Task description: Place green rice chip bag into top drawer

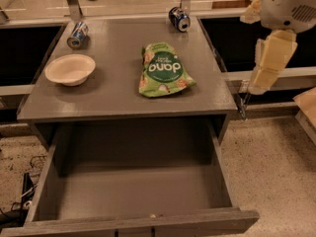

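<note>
The green rice chip bag lies flat on the grey table top, right of its middle, lettering facing up. The top drawer is pulled wide open below the table's front edge, and its grey inside is bare. My gripper hangs off the cream and white arm at the right. It is beyond the table's right edge, well apart from the bag, and holds nothing I can see.
A pale bowl sits at the table's left. A blue soda can lies at the back left and another at the back right. Dark shelving flanks the table. Cables lie on the speckled floor at the left.
</note>
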